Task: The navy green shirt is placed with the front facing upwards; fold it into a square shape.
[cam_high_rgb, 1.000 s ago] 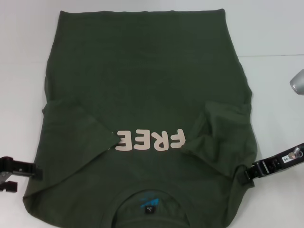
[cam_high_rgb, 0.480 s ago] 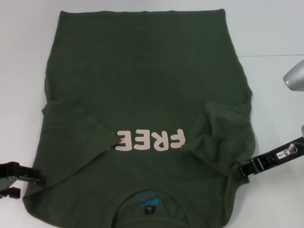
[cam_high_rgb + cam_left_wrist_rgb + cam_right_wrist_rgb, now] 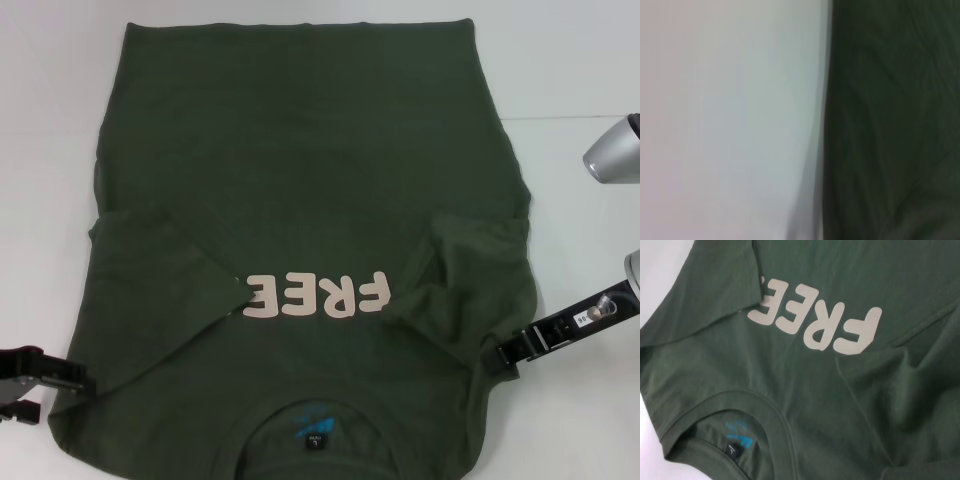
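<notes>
The navy green shirt [image 3: 300,170] lies flat on the white table, front up, with the pale "FREE" print [image 3: 315,295] across the chest. Both sleeves are folded in over the body. The collar with its blue label [image 3: 315,432] is at the near edge and also shows in the right wrist view as the collar [image 3: 735,440]. My right gripper [image 3: 500,357] is at the near right shoulder edge, shut on the cloth, which bunches there. At the near left shoulder edge sits my left gripper [image 3: 75,378]; its wrist view shows only the shirt's edge [image 3: 890,125] on the table.
Bare white table [image 3: 570,200] lies on both sides of the shirt and beyond its far hem. A grey part of the right arm [image 3: 612,152] hangs over the right side of the table.
My right gripper has moved inward and a little away from me, taking the shirt's near right edge with it. The left gripper has shifted slightly inward and toward the near edge.
</notes>
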Robot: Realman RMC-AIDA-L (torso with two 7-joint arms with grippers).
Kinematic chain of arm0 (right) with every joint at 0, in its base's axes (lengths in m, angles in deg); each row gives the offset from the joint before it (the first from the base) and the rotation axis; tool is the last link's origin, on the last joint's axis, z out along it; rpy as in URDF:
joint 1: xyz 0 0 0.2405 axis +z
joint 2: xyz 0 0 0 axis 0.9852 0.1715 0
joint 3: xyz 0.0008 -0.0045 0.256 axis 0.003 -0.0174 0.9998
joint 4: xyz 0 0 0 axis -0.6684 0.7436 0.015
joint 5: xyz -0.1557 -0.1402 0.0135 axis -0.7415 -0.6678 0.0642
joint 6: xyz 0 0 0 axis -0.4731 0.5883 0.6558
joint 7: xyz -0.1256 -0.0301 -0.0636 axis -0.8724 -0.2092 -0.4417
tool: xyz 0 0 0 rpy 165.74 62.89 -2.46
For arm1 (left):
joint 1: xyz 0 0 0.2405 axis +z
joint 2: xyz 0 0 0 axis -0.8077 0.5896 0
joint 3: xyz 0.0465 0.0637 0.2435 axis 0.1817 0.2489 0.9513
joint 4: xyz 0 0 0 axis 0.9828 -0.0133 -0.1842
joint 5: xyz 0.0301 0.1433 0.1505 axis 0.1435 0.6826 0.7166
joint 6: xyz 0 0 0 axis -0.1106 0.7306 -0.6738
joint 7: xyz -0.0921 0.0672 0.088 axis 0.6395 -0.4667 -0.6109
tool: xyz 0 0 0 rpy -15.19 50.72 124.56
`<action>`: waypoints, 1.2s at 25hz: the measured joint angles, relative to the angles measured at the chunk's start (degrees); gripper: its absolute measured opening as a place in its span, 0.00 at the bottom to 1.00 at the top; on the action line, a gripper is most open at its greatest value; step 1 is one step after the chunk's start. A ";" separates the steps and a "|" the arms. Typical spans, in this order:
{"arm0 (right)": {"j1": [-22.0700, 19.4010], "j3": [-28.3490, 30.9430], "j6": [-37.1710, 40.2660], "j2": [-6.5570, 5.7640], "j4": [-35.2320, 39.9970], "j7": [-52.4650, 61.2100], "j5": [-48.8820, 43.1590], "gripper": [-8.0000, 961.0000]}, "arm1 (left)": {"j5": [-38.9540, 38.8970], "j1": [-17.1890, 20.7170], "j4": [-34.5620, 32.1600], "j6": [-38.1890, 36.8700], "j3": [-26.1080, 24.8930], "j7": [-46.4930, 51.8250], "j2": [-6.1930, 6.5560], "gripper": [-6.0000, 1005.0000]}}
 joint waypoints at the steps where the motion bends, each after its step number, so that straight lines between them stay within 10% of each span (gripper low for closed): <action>1: 0.02 -0.29 -0.06 -0.01 0.00 0.05 0.06 0.06 | 0.00 -0.03 0.10 0.01 0.19 0.02 0.00 0.82; 26: 0.68 -0.25 0.28 0.08 -0.79 0.49 0.29 0.06 | 0.28 0.24 2.10 3.51 4.11 -0.24 -0.26 0.70; 30: 0.71 -0.37 0.30 0.08 -0.79 0.55 0.31 0.06 | 0.28 0.29 2.14 3.18 4.14 -0.38 -0.12 0.54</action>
